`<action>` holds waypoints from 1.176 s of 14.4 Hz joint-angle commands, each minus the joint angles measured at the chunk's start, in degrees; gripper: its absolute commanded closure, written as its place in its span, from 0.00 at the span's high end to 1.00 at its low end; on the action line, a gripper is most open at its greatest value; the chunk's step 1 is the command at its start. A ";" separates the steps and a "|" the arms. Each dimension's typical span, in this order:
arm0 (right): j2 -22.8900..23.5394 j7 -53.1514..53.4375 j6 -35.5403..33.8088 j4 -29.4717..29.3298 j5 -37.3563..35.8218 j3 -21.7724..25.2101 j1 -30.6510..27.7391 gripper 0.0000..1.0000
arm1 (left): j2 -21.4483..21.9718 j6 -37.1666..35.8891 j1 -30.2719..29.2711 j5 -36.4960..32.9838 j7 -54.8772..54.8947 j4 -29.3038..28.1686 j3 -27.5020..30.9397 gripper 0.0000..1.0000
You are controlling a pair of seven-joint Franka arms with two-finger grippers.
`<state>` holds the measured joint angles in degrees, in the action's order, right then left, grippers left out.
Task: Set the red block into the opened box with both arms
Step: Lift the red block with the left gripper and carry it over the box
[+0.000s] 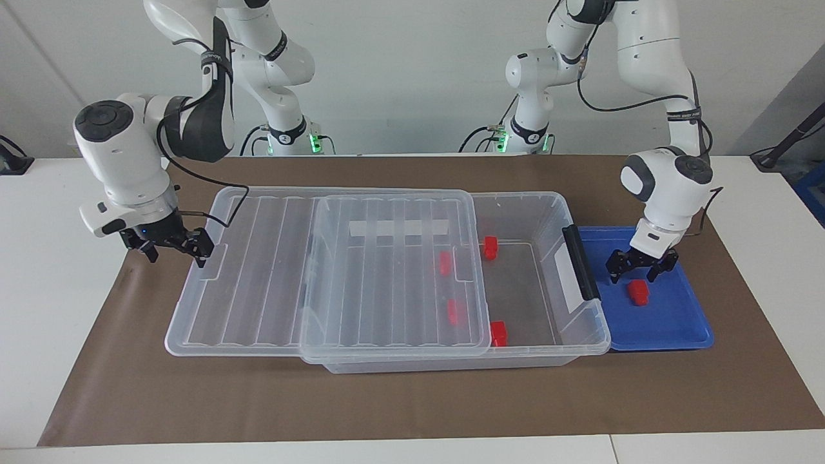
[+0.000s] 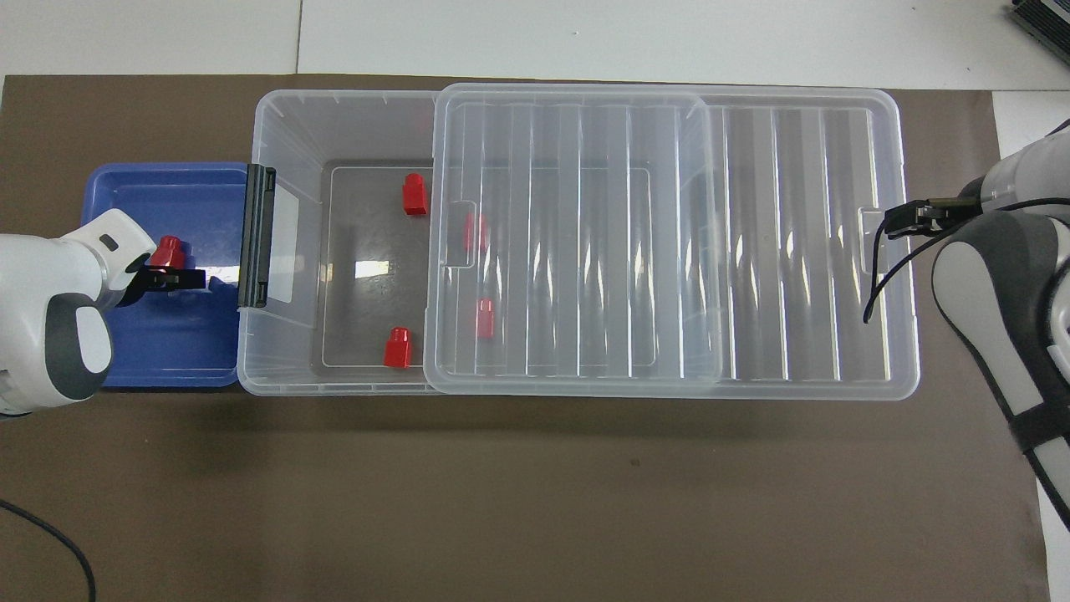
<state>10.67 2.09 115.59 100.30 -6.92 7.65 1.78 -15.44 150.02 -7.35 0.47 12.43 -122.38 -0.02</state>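
One red block (image 1: 638, 291) (image 2: 168, 252) lies in a blue tray (image 1: 677, 328) (image 2: 142, 351) at the left arm's end. My left gripper (image 1: 638, 273) (image 2: 177, 278) hangs open low over the tray, right by that block and holding nothing. The clear box (image 1: 554, 212) (image 2: 284, 125) stands beside the tray. Its ribbed lid (image 1: 387, 270) (image 2: 585, 251) is slid toward the right arm's end, which bares the part next to the tray. My right gripper (image 1: 173, 248) (image 2: 901, 219) touches the lid's end tab.
Two red blocks (image 1: 490, 247) (image 1: 498, 333) lie in the box's bared part, and two more (image 1: 445, 263) (image 1: 453, 312) show through the lid. A black handle bar (image 1: 580, 261) sits on the box end beside the tray. Brown paper covers the table.
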 commanded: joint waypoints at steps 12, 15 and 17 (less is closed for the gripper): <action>-5.47 -1.83 -3.95 -0.10 0.05 -0.88 -0.72 1.00 | -5.48 1.51 -0.21 -0.65 0.93 6.36 -0.33 0.85; -8.55 -0.52 -10.01 -2.21 3.93 -0.97 -0.37 1.00 | -5.57 1.07 -0.38 -0.65 0.93 6.36 -0.33 0.27; -10.05 0.98 -15.28 -4.66 5.59 -0.88 -0.46 1.00 | -5.57 0.89 -0.29 -0.65 0.93 6.36 -0.33 0.02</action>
<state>2.23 1.93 104.41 97.47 -3.44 7.03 1.77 -20.11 150.81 -7.32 0.47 12.71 -116.57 -0.34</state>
